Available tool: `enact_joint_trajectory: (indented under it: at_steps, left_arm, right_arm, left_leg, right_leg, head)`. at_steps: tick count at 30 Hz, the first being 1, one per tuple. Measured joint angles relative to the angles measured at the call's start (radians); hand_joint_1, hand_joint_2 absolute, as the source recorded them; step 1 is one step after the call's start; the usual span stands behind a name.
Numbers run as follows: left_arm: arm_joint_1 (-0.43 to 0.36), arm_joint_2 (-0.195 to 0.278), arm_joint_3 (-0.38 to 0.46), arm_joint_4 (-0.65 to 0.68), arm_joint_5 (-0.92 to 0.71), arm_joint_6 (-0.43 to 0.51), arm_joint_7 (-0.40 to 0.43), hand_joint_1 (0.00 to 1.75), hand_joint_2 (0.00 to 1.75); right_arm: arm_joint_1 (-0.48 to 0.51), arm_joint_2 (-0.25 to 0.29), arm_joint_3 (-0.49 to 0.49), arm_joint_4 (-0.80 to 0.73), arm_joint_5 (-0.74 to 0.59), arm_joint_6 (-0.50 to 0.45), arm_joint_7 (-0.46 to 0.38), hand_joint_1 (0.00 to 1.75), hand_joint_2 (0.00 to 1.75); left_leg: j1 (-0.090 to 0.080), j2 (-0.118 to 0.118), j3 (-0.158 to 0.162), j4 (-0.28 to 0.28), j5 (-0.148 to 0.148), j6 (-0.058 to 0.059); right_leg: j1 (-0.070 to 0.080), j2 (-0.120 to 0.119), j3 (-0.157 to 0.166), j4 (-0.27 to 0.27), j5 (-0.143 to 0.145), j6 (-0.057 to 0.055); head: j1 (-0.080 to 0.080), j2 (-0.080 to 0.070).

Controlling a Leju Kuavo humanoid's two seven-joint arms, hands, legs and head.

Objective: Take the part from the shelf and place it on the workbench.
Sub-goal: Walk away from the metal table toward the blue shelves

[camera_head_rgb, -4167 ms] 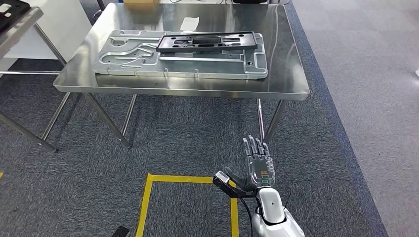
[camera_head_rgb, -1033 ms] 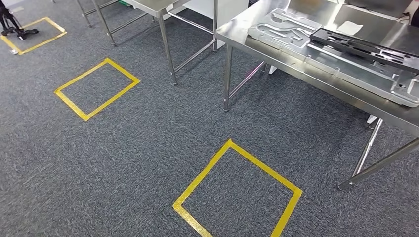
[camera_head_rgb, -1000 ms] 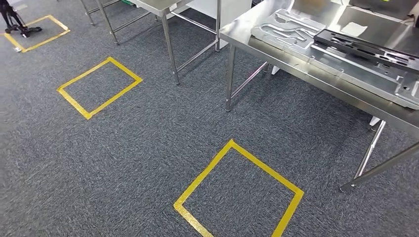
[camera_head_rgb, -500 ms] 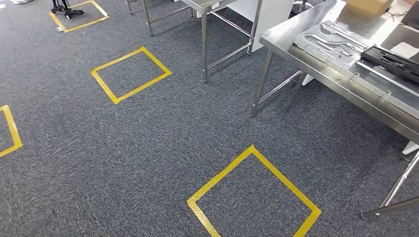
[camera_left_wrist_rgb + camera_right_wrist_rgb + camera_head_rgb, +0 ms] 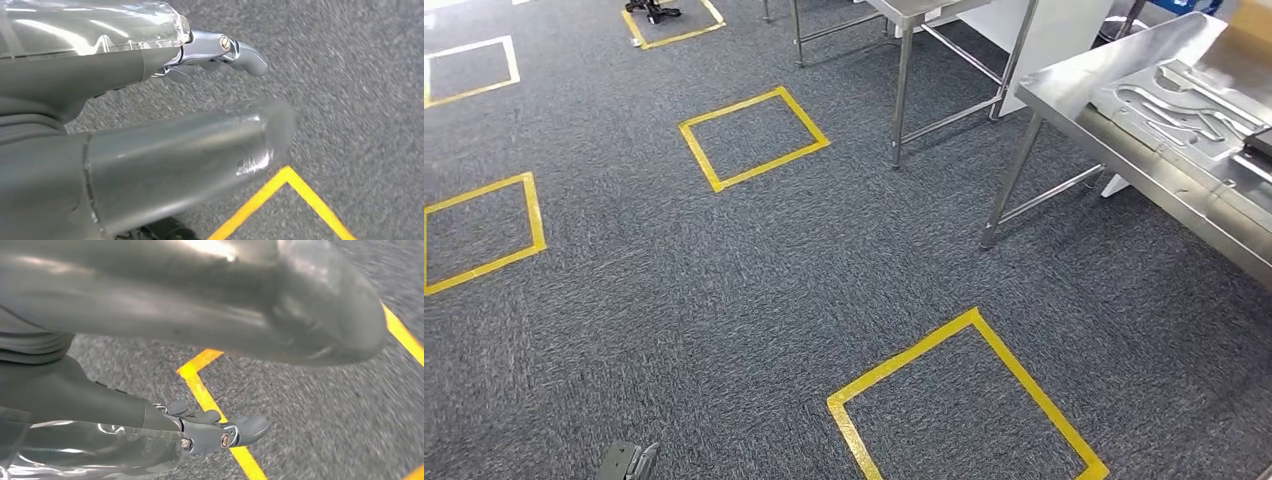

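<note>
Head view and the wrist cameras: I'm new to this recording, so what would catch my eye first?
Yellow tape squares on the grey carpet stand out, the nearest low and right of centre. At the right edge a steel workbench carries a silver grooved plate. In the wrist views the left hand and right hand hang above the carpet, holding nothing.

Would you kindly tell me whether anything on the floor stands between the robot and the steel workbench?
Nothing visible does. The carpet up to the workbench carries only flat yellow tape squares. Another table stands farther back, off to the side of that path.
</note>
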Motion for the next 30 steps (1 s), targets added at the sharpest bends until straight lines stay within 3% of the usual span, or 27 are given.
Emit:
enact_joint_trajectory:
  at_steps: [1,3,5,6,8,10,11,12,13,14,16,18,20,21,23,25,27,28,29,30]
  left_arm:
    - [-0.001,-0.001,0.004,0.000,-0.008,0.004,0.001,0.00,0.00]
    - [-0.001,-0.005,0.014,0.000,-0.020,0.011,0.005,0.00,0.00]
    - [0.005,-0.008,0.027,0.000,-0.032,0.016,0.011,0.00,0.00]
    - [0.010,-0.010,0.033,0.000,-0.037,0.016,0.014,0.00,0.00]
    - [0.015,-0.013,0.043,0.000,-0.044,0.019,0.020,0.00,0.00]
    - [0.015,-0.016,0.050,0.000,-0.054,0.024,0.026,0.00,0.00]
    - [0.016,-0.016,0.052,0.000,-0.061,0.028,0.030,0.00,0.00]
    - [0.019,-0.017,0.052,0.000,-0.071,0.031,0.033,0.00,0.00]
    - [0.021,-0.018,0.052,0.000,-0.081,0.034,0.036,0.00,0.00]
    - [0.023,-0.019,0.052,0.000,-0.091,0.037,0.038,0.00,0.00]
    - [0.025,-0.026,0.052,0.000,-0.108,0.043,0.037,0.00,0.00]
    - [0.024,-0.033,0.052,0.000,-0.118,0.047,0.033,0.00,0.00]
    - [0.028,-0.035,0.052,0.000,-0.124,0.049,0.030,0.00,0.00]
    - [0.032,-0.036,0.052,0.000,-0.125,0.050,0.028,0.00,0.00]
    - [0.035,-0.037,0.052,0.000,-0.130,0.051,0.019,0.00,0.00]
    - [0.031,-0.039,0.052,0.000,-0.135,0.049,0.007,0.00,0.00]
    - [0.031,-0.041,0.052,0.000,-0.138,0.045,0.001,0.00,0.00]
    - [0.034,-0.043,0.052,0.000,-0.139,0.043,0.002,0.00,0.00]
    - [0.037,-0.044,0.053,0.000,-0.141,0.043,0.006,0.00,0.00]
    - [0.039,-0.044,0.053,0.000,-0.143,0.042,0.013,0.00,0.00]
  right_arm:
    - [0.000,0.000,-0.001,0.000,0.009,-0.010,0.016,0.00,0.00]
    - [-0.002,0.000,-0.005,0.000,0.025,-0.033,0.053,0.00,0.00]
    - [-0.005,0.000,-0.012,0.000,0.036,-0.055,0.089,0.00,0.00]
    - [-0.006,0.000,-0.014,0.000,0.040,-0.064,0.104,0.00,0.00]
    - [-0.005,0.000,-0.021,0.000,0.048,-0.081,0.127,0.00,0.00]
    - [-0.001,0.000,-0.028,0.000,0.055,-0.098,0.146,0.00,0.00]
    - [0.002,0.000,-0.031,0.000,0.059,-0.106,0.154,0.00,0.00]
    - [0.004,0.000,-0.033,0.000,0.065,-0.112,0.160,0.00,0.00]
    - [0.005,0.000,-0.034,0.000,0.071,-0.116,0.164,0.00,0.00]
    - [0.006,0.000,-0.035,0.000,0.079,-0.118,0.166,0.00,0.00]
    - [0.007,0.000,-0.035,0.000,0.097,-0.123,0.168,0.00,0.00]
    - [0.007,-0.001,-0.035,0.001,0.111,-0.128,0.171,0.00,0.00]
    - [0.004,0.000,-0.035,0.001,0.118,-0.130,0.173,0.00,0.00]
    - [0.003,0.001,-0.035,0.001,0.121,-0.131,0.174,0.00,0.00]
    - [0.003,0.002,-0.035,0.001,0.130,-0.132,0.178,0.00,0.00]
    - [0.008,0.004,-0.035,0.001,0.143,-0.134,0.184,0.00,0.00]
    - [0.010,0.005,-0.035,0.001,0.153,-0.136,0.192,0.00,0.00]
    - [0.011,0.005,-0.035,0.002,0.159,-0.137,0.195,0.00,0.00]
    - [0.011,0.006,-0.035,0.002,0.165,-0.139,0.197,0.00,0.00]
    - [0.010,0.008,-0.035,0.002,0.173,-0.141,0.198,0.00,0.00]
  left_leg:
    - [-0.002,0.017,0.033,-0.061,0.019,0.004]
    - [-0.008,0.031,0.056,-0.111,0.025,0.016]
    - [-0.012,0.009,0.053,-0.113,0.029,0.030]
    - [-0.011,-0.001,0.053,-0.117,0.032,0.037]
    - [-0.009,-0.019,0.056,-0.125,0.039,0.049]
    - [-0.011,-0.040,0.053,-0.126,0.042,0.055]
    - [-0.013,-0.052,0.052,-0.125,0.042,0.056]
    - [-0.015,-0.066,0.052,-0.125,0.042,0.057]
    - [-0.017,-0.080,0.053,-0.124,0.042,0.057]
    - [-0.018,-0.095,0.055,-0.124,0.042,0.057]
    - [-0.020,-0.123,0.057,-0.122,0.042,0.055]
    - [-0.018,-0.147,0.051,-0.121,0.044,0.048]
    - [-0.013,-0.173,0.044,-0.124,0.048,0.033]
    - [-0.013,-0.171,0.042,-0.122,0.048,0.027]
    - [-0.016,-0.122,0.021,-0.076,0.018,0.018]
    - [-0.016,-0.058,-0.035,0.044,-0.048,0.013]
    - [-0.011,-0.040,-0.086,0.150,-0.088,0.007]
    - [-0.008,-0.037,-0.088,0.158,-0.082,0.004]
    - [-0.006,-0.034,-0.072,0.130,-0.062,0.002]
    - [-0.004,-0.025,-0.036,0.066,-0.028,0.000]
  right_leg:
    - [0.002,-0.011,0.002,0.003,-0.004,0.005]
    - [0.007,-0.028,0.004,0.006,-0.009,0.016]
    - [0.005,-0.040,0.008,0.004,-0.012,0.028]
    - [0.002,-0.029,0.009,0.008,-0.018,0.035]
    - [-0.003,0.023,-0.012,0.059,-0.059,0.044]
    - [-0.003,0.067,-0.073,0.185,-0.124,0.044]
    - [-0.002,0.072,-0.104,0.245,-0.143,0.042]
    - [-0.001,0.075,-0.126,0.281,-0.146,0.040]
    - [0.000,0.077,-0.129,0.276,-0.126,0.036]
    - [0.001,0.083,-0.113,0.233,-0.089,0.030]
    - [0.002,0.126,-0.059,0.098,-0.015,0.015]
    - [0.004,0.162,-0.027,0.021,0.010,0.006]
    - [0.006,0.150,-0.022,0.010,0.010,0.001]
    - [0.005,0.137,-0.018,0.003,0.013,-0.002]
    - [0.002,0.108,-0.007,-0.014,0.019,-0.011]
    - [0.003,0.077,-0.002,-0.020,0.018,-0.016]
    - [0.005,0.047,-0.002,-0.017,0.015,-0.017]
    - [0.006,0.033,-0.002,-0.016,0.013,-0.016]
    - [0.005,0.021,-0.002,-0.014,0.011,-0.014]
    - [0.005,0.008,-0.002,-0.010,0.007,-0.011]
  head:
    - [0.000,0.000]
    - [0.003,0.000]
    - [0.006,0.000]
    - [0.008,0.000]
    - [0.012,0.000]
    - [0.016,0.000]
    - [0.016,0.000]
    - [0.016,0.000]
    - [0.016,0.000]
    - [0.016,0.000]
    - [0.015,0.000]
    - [0.017,0.000]
    - [0.020,0.000]
    - [0.020,0.000]
    - [0.016,0.000]
    - [0.011,0.000]
    - [0.010,0.000]
    - [0.010,0.000]
    - [0.010,0.000]
    - [0.010,0.000]
